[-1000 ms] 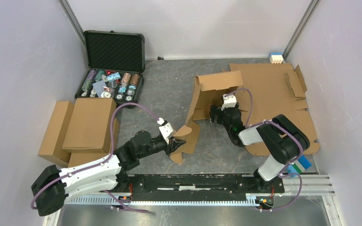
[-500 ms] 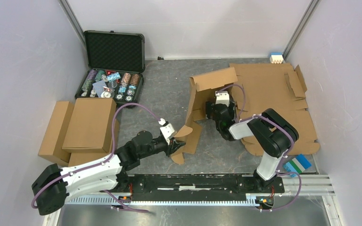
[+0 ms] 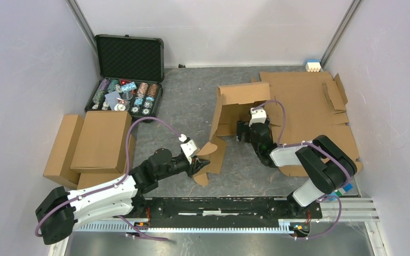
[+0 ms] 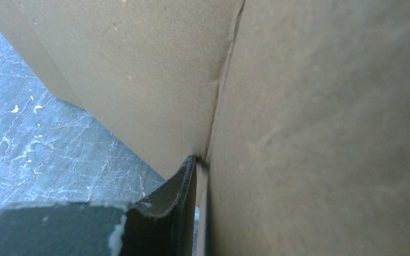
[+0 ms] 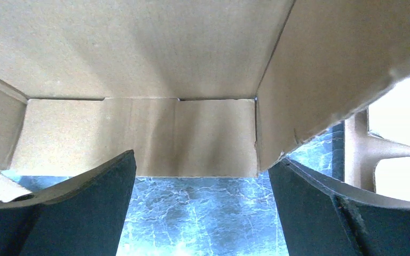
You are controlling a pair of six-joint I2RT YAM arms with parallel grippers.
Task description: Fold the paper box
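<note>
- Position: the paper box [image 3: 244, 93] stood half-folded at the middle of the worktop [image 3: 187, 112], walls raised, just beside the flat cardboard sheets [image 3: 309, 101].
- Left gripper [image 3: 202, 164] pinched the paper box's near flap.
- Right gripper [image 3: 240, 130] was spread wide, empty, facing the raised inner walls.

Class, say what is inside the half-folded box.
The right pincer, open, sits between raised walls of the box, over bare table. The corner under the top flap is covered from above.

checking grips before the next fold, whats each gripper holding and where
The left gripper pinches the paper box by its near flap; the right gripper is open inside it, holding nothing.
</note>
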